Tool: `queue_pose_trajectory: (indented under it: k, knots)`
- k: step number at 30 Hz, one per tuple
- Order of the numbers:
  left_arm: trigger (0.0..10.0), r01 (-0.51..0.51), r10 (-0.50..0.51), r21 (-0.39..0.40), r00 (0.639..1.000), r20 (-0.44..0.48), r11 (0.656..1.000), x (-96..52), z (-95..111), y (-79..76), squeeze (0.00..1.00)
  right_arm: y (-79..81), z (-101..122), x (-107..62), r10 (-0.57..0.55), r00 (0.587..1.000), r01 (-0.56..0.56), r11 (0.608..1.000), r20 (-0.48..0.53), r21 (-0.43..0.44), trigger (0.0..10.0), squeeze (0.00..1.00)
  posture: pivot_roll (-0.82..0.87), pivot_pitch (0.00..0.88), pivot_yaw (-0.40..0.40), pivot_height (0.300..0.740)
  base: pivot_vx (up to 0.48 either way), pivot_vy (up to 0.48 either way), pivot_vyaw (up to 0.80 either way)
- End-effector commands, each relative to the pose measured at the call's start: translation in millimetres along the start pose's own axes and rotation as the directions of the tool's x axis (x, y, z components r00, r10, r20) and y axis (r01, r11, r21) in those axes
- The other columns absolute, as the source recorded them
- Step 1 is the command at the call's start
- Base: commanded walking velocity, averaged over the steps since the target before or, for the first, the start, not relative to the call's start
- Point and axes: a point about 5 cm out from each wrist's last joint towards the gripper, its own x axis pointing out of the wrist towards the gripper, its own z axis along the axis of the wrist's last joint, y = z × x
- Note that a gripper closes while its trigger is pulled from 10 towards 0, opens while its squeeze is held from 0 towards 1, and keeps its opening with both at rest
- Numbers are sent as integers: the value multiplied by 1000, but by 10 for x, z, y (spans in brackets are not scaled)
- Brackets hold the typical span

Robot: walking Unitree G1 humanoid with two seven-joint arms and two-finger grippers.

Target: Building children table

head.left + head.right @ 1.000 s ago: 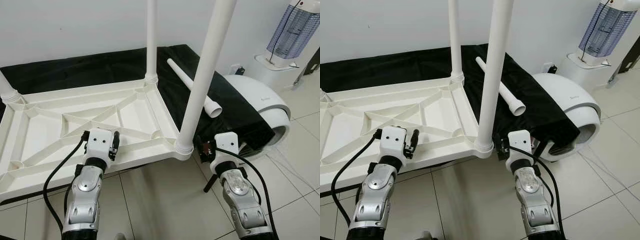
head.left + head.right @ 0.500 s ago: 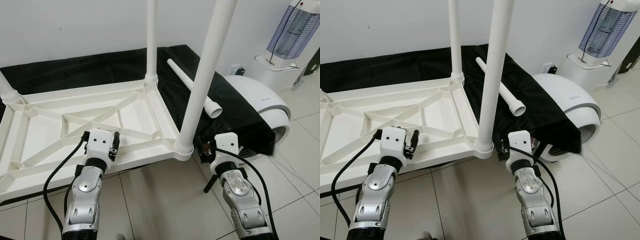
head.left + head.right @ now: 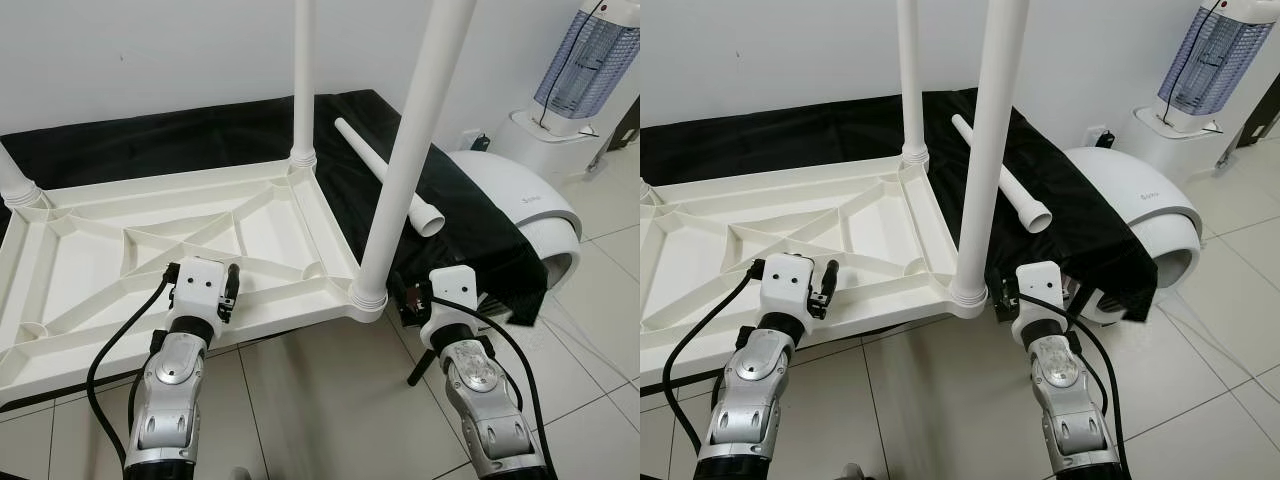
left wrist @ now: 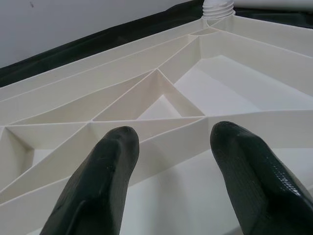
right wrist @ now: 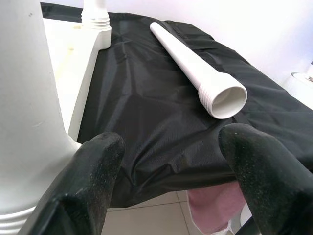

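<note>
1. Lying upside down on a black cloth (image 3: 480,215), the white tabletop (image 3: 90,260) shows its ribbed underside, directly ahead of the left gripper (image 4: 171,161).
2. Left gripper: fingers (image 4: 98,181) apart, nothing between them, poised just above the near edge of the tabletop, pointing across the ribs toward the far corner socket.
3. Right gripper (image 5: 171,161): fingers (image 5: 259,166) spread wide, holding nothing, positioned just beside the near right corner of the tabletop, over the cloth edge.
4. Near leg (image 3: 410,150): upright in the corner socket, immediately to the left of the right gripper; its threaded collar sits at the tabletop rim.
5. Far leg (image 3: 303,75): upright in the far right corner, well ahead of both grippers.
6. A third leg (image 3: 12,180) stands at the far left corner, ahead and left of the left gripper.
7. Loose leg (image 5: 195,68): lying flat on the cloth ahead of the right gripper, open threaded end pointing toward it, not touching either finger.
8. A white domed appliance (image 3: 530,215) stands to the right of the right gripper, partly under the cloth; a lamp-like device (image 3: 585,65) stands beyond it.
</note>
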Motion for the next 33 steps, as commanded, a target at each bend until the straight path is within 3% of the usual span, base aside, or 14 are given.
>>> queue_pose_trajectory:
  k: [1,33]
  knots:
    - [10000,-78,78,-6,997,-6,997,-19,-21,20,0,-5,-11,-2,-5,1000,5,1000,-5,-7,10000,0,59,56,-44,740,0,0,0]
    - [10000,-77,77,-6,997,-4,997,-8,-16,20,0,-3,-7,7,-5,1000,5,1000,-4,-7,10000,0,59,55,-44,740,0,0,0]
